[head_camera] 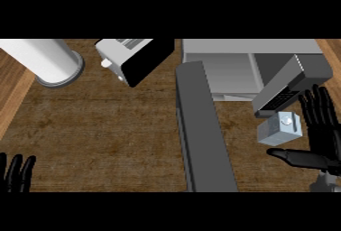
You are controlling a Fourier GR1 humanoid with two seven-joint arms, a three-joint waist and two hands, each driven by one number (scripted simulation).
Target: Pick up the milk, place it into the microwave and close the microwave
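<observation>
**Clerk:** Item one, nearest the lower edge: right hand (323,140), black, lower right corner. State?

**Checker:** Spread. Fingers straight, pointing up the view. Thumb (293,157) stretched out to the left below them. It is curled round nothing.

**Clerk:** Item two, left hand (16,172).

**Checker:** Lower left corner, only the fingers in view. They are upright and relaxed, at rest, with nothing in them.

**Clerk:** Item three, milk carton (279,128).

**Checker:** Small and pale grey-blue, with a white cap on top. It sits in the angle between the right hand's fingers and thumb, just beside the fingers. I cannot tell whether they touch it, or whether it rests on the counter (100,135). It is outside the microwave.

**Clerk:** Item four, microwave (220,67).

**Checker:** Upper right, light grey, with the cavity showing. Its door (203,135) is open. It is a long dark grey slab running down the middle of the view, left of the milk carton.

**Clerk:** Item five, keypad panel (286,85).

**Checker:** Grey and tilted, with dark keys at its lower end, directly above the milk carton.

**Clerk:** Remaining stock?

**Checker:** A white toaster (130,58) with one black side, at top centre. A white cylinder (47,61) at upper left, well apart from the hands. The counter is brown.
</observation>
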